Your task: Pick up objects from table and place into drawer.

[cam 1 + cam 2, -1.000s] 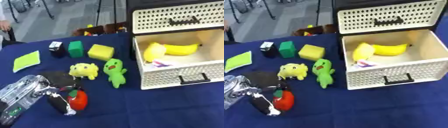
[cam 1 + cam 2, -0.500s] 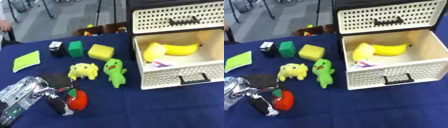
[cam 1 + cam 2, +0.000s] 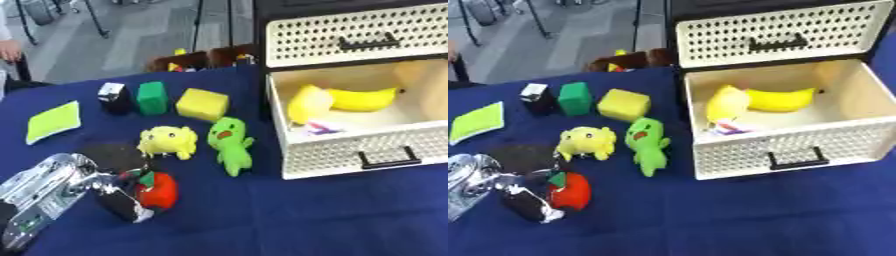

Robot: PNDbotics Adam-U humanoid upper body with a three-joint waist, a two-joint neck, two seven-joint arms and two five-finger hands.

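Nearest you: your left hand (image 3: pixel 118 200), fingers curled round the red tomato toy (image 3: pixel 157 190), low on the blue table (image 3: pixel 332 220); beyond, yellow plush (image 3: pixel 168 141) beside green plush (image 3: pixel 229 145); open drawer (image 3: pixel 785 150) holding a banana (image 3: pixel 780 99); farthest, yellow sponge (image 3: pixel 203 104), green block (image 3: pixel 152 98).

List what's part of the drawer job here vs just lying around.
Job: open drawer; left hand curled on red toy; yellow plush, green plush, yellow block, green block, green pad.
Not the job: shut upper drawer.
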